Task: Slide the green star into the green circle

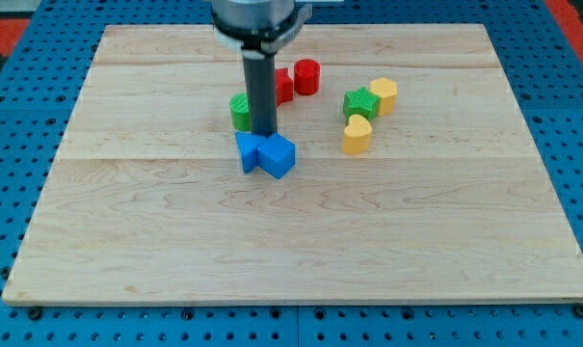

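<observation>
The green star lies right of the board's middle, between two yellow blocks. The green circle lies left of it, near the middle, partly hidden by my rod. My tip is down on the board, just to the right of the green circle and at the top edge of two blue blocks. The tip is well to the left of the green star and does not touch it.
A red cylinder and another red block, partly behind the rod, lie above the tip. A yellow block touches the star's upper right. A yellow heart lies just below the star. The wooden board sits on a blue surface.
</observation>
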